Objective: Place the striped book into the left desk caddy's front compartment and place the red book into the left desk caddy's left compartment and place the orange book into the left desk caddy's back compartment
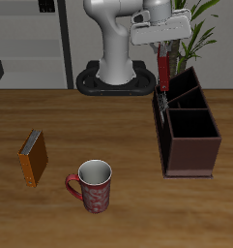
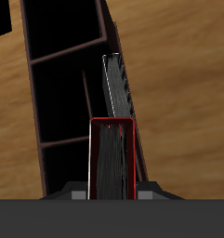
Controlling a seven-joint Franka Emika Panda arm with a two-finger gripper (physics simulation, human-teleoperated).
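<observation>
Mug nearest, no legible writing, gripper clamping red book above left desk caddy

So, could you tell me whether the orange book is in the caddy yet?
Out: the orange book lies on the table, away from the left desk caddy.

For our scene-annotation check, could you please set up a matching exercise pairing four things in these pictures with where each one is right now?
Things:
1. red book
2. orange book
3. striped book
4. mug

Places:
A. lying on the table, away from the caddy, beside the mug
B. held upright in the gripper above the left desk caddy
C. standing on the table near its front edge
D. already standing inside the left desk caddy

Pairs: 1-B, 2-A, 3-D, 4-C
</observation>
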